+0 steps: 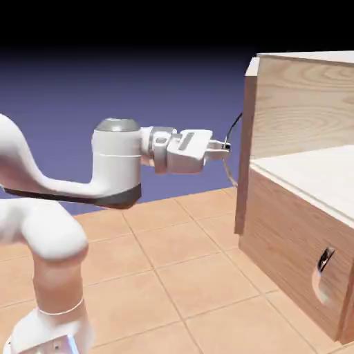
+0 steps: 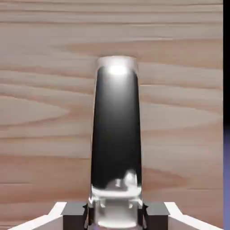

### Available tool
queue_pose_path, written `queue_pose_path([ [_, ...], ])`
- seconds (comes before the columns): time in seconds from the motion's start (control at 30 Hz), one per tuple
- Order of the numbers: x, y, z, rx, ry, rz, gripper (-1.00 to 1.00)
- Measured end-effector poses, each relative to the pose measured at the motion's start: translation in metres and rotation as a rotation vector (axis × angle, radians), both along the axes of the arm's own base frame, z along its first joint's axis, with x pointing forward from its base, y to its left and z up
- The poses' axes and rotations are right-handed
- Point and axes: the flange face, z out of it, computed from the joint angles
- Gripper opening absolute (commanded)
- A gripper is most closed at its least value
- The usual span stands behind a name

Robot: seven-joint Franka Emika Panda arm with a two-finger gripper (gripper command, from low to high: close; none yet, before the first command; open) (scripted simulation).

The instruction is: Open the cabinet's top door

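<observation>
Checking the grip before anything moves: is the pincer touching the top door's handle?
Touching: the hand view shows the handle between the pincer's two tips.

shows a plain blue-violet backdrop [image 1: 193, 93], fading upward into black. spreads below it a floor [image 1: 221, 276] of large, warm orange-tan tiles, crossed by thin pale joints [image 1: 158, 276]. in the hand view, gives just a narrow dark-to-violet strip at the right edge.

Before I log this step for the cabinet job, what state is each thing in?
Upper cabinet door: swung open.
Curved door handle: gripped.
Gripper: closed on the handle.
Lower front panel: shut.
Lower panel's handle: not gripped.
</observation>
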Motion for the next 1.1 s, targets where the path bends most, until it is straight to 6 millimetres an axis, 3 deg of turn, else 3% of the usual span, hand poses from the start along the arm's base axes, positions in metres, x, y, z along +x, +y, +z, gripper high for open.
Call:
queue_pose_path([
  [0.67,-0.056,0.128,0.0,0.0,0.0,-0.327,-1.0],
  [1.1,-0.07,0.249,0.0,0.001,0.0,-0.611,-1.0],
])
